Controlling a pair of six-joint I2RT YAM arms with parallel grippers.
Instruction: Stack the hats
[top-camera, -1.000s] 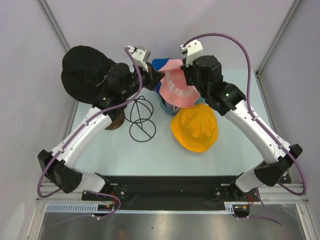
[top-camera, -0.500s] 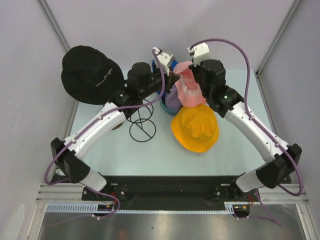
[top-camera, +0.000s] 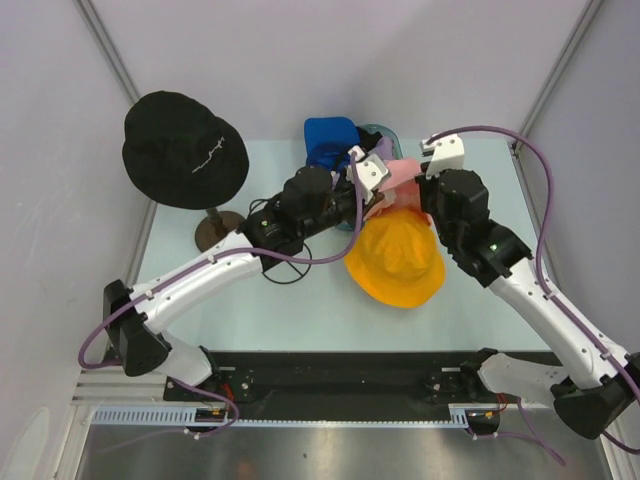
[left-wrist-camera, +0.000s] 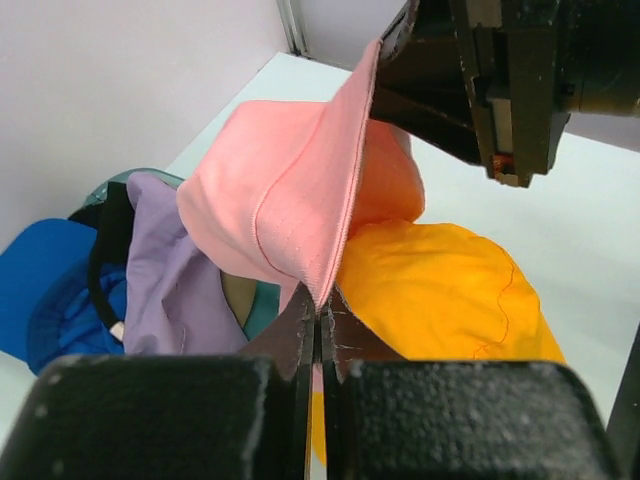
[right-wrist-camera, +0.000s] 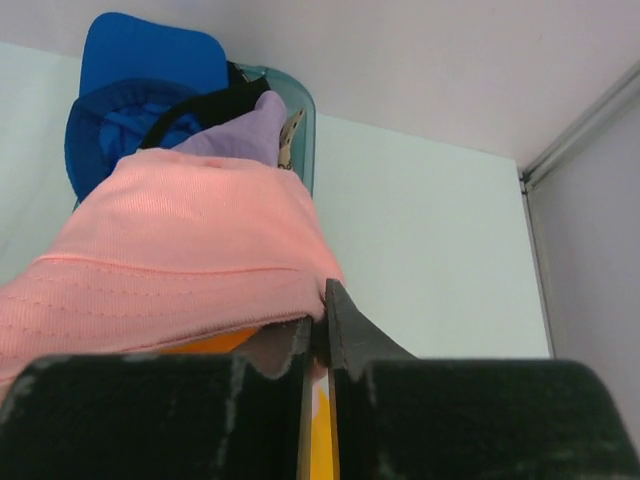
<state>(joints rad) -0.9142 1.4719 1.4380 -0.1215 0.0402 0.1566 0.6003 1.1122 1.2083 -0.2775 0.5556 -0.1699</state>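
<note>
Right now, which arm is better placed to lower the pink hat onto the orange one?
Left, probably. The left claw, shut on the brim of the pink bucket hat, sits nearer the orange bucket hat. The right claw also pinches the brim, but it is starting to open.

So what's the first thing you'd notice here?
The pink hat, pinched at its brim by the left gripper and the right gripper, held up over the far edge of the orange hat mid-table. Then the big black hat, perched on a stand at the far left corner.
</note>
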